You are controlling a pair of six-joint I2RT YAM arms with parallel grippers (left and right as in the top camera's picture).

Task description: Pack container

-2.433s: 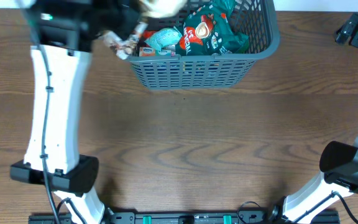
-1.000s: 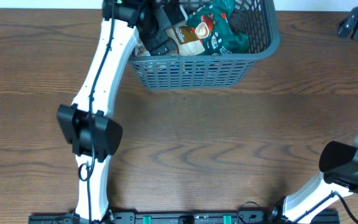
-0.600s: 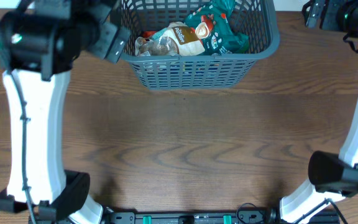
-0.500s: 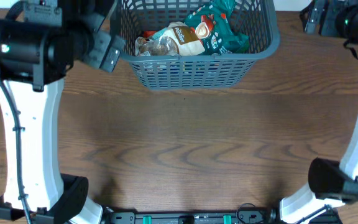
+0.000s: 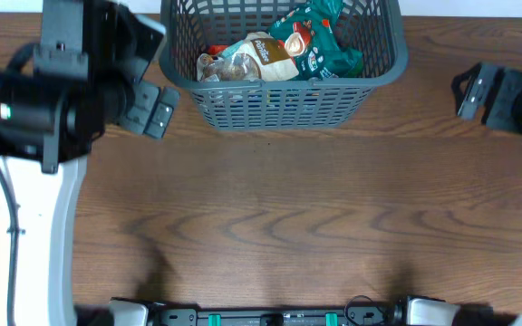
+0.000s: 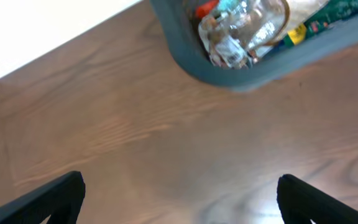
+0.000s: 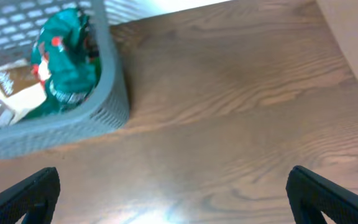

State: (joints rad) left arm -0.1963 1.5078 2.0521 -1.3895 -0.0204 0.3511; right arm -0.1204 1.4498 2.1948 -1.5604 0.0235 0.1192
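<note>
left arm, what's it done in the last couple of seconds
The left fingers lowered a brown bag into the basket, let go and pulled back left, now open. The right arm shifted toward the front. The green bag stayed put.

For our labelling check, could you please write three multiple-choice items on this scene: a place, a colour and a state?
1. Where on the table is the basket? A) near edge B) far edge, centre C) left corner
2. Colour of the rightmost bag in it? A) green B) yellow C) purple
3. The left claw is: A) shut on a bag B) shut on the basket C) open, empty

Answers: B, it sits top centre overhead; A, its wrapper is green; C, only table shows in its wide gap.
</note>
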